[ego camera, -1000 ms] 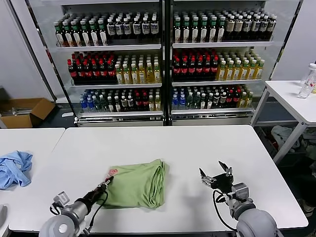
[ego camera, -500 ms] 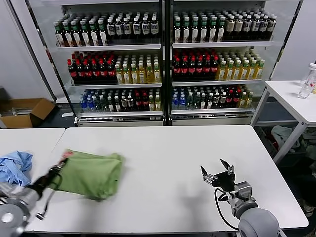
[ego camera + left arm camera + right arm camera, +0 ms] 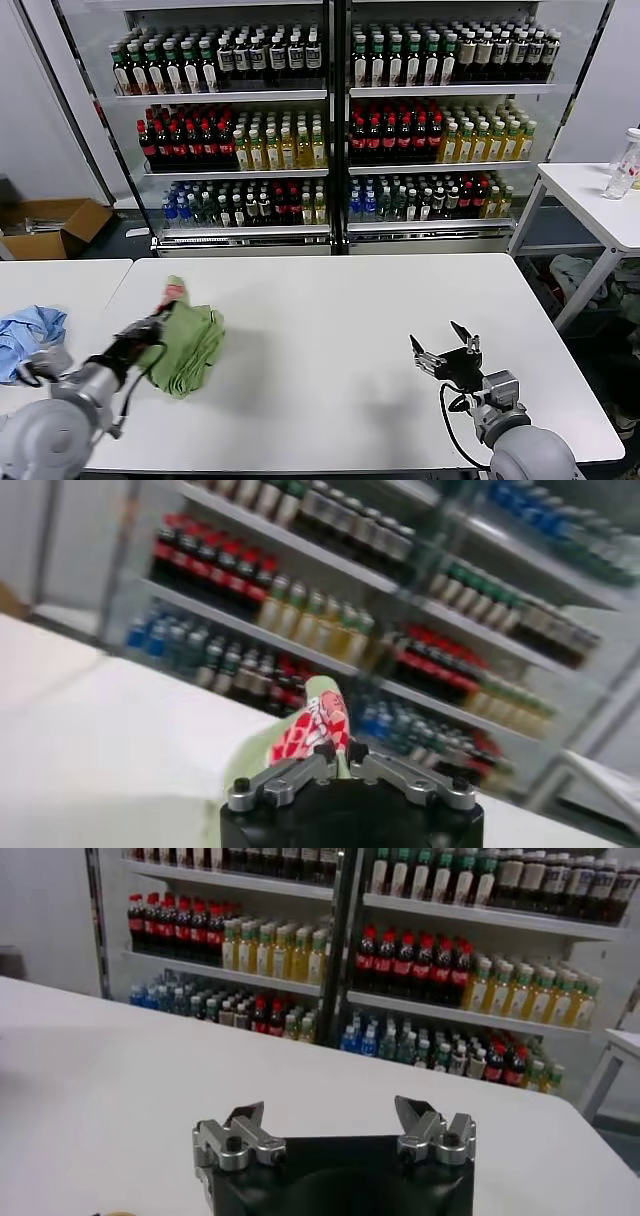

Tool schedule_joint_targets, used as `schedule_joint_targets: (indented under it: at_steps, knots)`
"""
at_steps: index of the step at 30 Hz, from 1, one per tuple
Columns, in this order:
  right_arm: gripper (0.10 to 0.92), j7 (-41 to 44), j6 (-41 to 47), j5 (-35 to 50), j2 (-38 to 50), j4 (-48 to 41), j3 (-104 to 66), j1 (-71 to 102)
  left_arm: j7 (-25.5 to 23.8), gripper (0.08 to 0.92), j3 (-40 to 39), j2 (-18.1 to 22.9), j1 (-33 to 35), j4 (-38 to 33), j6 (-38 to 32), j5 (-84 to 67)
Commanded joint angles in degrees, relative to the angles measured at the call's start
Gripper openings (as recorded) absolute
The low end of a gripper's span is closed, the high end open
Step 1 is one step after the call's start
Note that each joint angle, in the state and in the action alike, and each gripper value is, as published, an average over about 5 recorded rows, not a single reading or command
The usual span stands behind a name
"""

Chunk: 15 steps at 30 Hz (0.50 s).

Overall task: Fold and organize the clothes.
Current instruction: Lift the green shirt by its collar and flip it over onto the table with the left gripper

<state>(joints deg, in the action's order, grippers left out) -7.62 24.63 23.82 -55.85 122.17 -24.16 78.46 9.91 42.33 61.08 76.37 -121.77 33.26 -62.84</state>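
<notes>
A folded pale green shirt [image 3: 190, 345] with a red-and-white checkered patch hangs bunched over the left part of the white table [image 3: 330, 300]. My left gripper [image 3: 158, 326] is shut on its edge and holds it up. In the left wrist view the checkered cloth [image 3: 318, 720] sticks up between the closed fingers of my left gripper [image 3: 338, 751]. My right gripper [image 3: 446, 356] is open and empty, low over the table's front right; in the right wrist view it [image 3: 333, 1120] has nothing between its fingers.
A crumpled blue garment [image 3: 25, 338] lies on the neighbouring table at the left. Drink-bottle shelves [image 3: 330, 120] stand behind. A cardboard box [image 3: 50, 225] sits on the floor at far left. A second white table [image 3: 600, 200] with a bottle is at the right.
My left gripper has carried the green shirt from the table's front middle to the left and lifted it, so the cloth now hangs bunched. The right gripper has barely moved.
</notes>
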Motion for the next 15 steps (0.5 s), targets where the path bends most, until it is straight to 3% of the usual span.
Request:
schedule_joint_targets:
  at_steps: [1,8,15]
  knots:
    - [0.823,0.06,-0.1,0.21,0.01,0.88,-0.89,0.48,5.31,0.114,-21.73,10.34,-5.25,-3.19,-0.1,-3.36]
    - [0.823,0.11,-0.12,0.33,-0.27,0.11,-0.24,-1.02,7.23,0.114,-29.05,18.5,-12.9,11.26,-0.23,-2.11]
    - [0.823,0.19,-0.11,1.51,0.48,-0.4,-0.19,-2.39,8.26,0.114,-32.97,23.21,-16.89,18.45,-1.33,1.08]
